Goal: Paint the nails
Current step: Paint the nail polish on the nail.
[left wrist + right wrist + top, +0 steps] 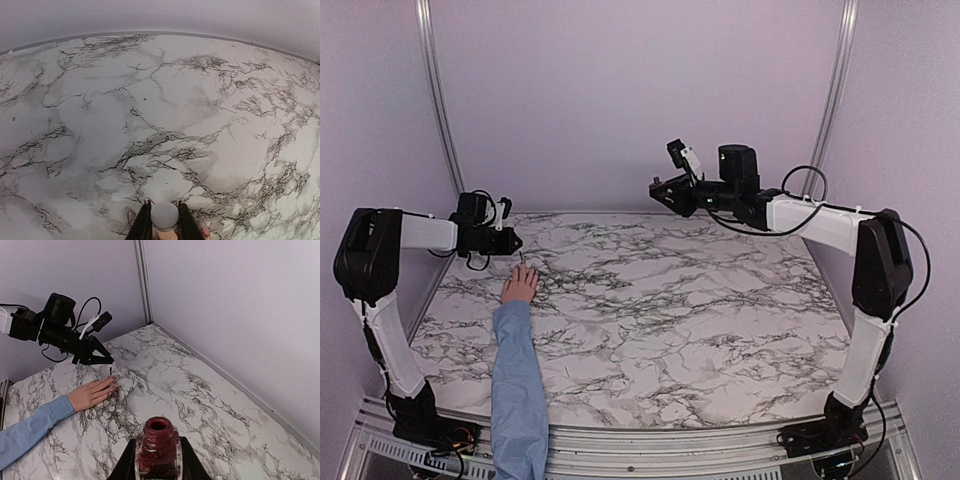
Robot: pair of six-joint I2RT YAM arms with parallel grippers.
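Now: marble tabletop (670,300), lilac walls (620,100); left tool (164,207) clamps white cap (164,217), right tool (158,447) clamps red bottle (158,432).

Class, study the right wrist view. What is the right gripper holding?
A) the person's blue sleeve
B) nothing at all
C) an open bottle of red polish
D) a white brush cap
C: the right gripper is shut on the open bottle of red polish, its neck uncapped; the white brush cap sits in the left gripper.
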